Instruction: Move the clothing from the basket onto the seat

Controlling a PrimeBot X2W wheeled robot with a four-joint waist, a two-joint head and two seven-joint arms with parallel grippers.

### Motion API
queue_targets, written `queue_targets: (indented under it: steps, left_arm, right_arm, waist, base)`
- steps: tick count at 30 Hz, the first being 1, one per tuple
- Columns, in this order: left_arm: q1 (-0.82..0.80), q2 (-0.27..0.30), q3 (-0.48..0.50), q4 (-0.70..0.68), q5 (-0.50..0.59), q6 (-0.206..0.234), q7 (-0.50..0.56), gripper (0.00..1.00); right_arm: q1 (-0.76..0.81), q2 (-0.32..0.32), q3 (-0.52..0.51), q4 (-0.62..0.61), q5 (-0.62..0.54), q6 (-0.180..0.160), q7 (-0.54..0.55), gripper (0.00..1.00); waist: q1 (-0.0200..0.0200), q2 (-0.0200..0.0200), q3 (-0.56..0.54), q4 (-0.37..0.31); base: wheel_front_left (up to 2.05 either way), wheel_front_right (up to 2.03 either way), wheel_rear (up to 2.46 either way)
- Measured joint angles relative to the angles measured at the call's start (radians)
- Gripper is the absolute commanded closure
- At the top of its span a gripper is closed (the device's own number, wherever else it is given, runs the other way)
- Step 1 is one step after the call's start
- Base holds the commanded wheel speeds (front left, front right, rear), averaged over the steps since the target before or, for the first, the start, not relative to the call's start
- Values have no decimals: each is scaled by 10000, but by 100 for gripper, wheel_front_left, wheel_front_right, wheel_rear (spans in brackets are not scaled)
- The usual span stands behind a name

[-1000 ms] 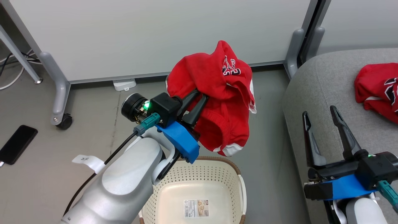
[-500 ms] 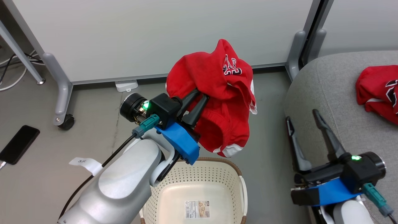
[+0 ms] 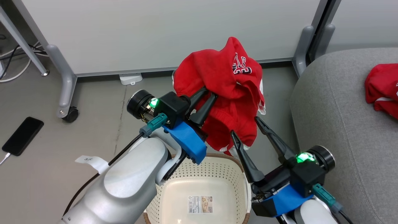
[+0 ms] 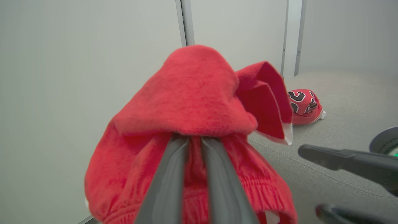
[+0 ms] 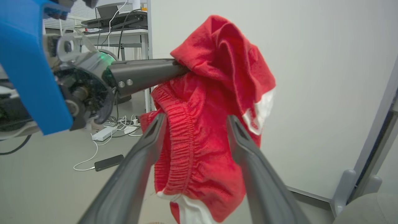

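Grey floor (image 3: 93, 124) and white partition panels (image 3: 155, 31) lie behind the work, with a dark phone (image 3: 22, 136) on the floor off to the left. The cream basket (image 3: 199, 174) stands on the floor directly before the robot, holding nothing but its label. Above the basket's far rim, the left tool (image 3: 210, 92) is nearly closed on a red garment (image 3: 217, 71). The cloth drapes over the tips and hangs straight down, long axis vertical, clear of the basket. The grey sofa (image 3: 335, 109) lies to the right of the hanging cloth, and a second red garment (image 3: 382, 90) rests on it toward its right edge. The right tool (image 3: 244, 125) is spread wide and holds nothing. Its fingers angle up and leftward, with the garment's elastic-banded lower fold at or between their tips; contact is unclear. The left forearm reaches forward and rightward. The right arm is nearer the sofa, so the carry likely runs rightward, by hand-over or a left-arm swing.
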Motion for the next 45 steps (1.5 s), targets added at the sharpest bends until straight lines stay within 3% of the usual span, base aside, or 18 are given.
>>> queue_targets:
  steps: [11,20,21,22,41,42,43,45]
  left_arm:
    - [-244,-370,-286,48,21,-82,-52,100]
    - [-351,-579,-464,146,17,-144,-105,100]
    - [-357,-589,-472,153,17,-148,-109,100]
    - [-360,-600,-487,161,15,-165,-128,100]
    - [-450,-608,-639,360,-10,-132,-232,100]
    - [-472,-608,-639,360,-4,-121,-242,56]
    - [-482,-608,-640,362,6,-81,-244,3]
    - [-494,-608,-640,360,13,-73,-270,0]
  right_arm:
    - [-1286,6,288,1866,-1580,0,-2,0]
    - [-1797,2,6,2723,-1262,0,0,0]
    - [-1830,2,2,2777,-1225,0,-2,79]
    - [-1857,4,-10,2811,-1164,0,0,100]
    - [-1959,4,33,2773,-594,0,0,100]
    - [-1959,4,35,2759,-594,0,0,100]
    - [-1959,4,35,2750,-593,0,0,100]
    - [-1959,4,35,2725,-556,0,0,100]
  waist:
    - [0,0,159,382]
    - [0,0,215,581]
    - [0,0,223,591]
    - [0,0,230,602]
    - [-1,0,199,521]
    - [0,0,204,514]
    - [0,0,208,508]
    - [0,0,224,500]
  base:
    - [0,0,0]
    - [0,0,0]
    - [0,0,0]
    - [0,0,0]
    - [0,0,0]
    - [0,0,0]
    - [0,0,0]
    - [0,0,0]
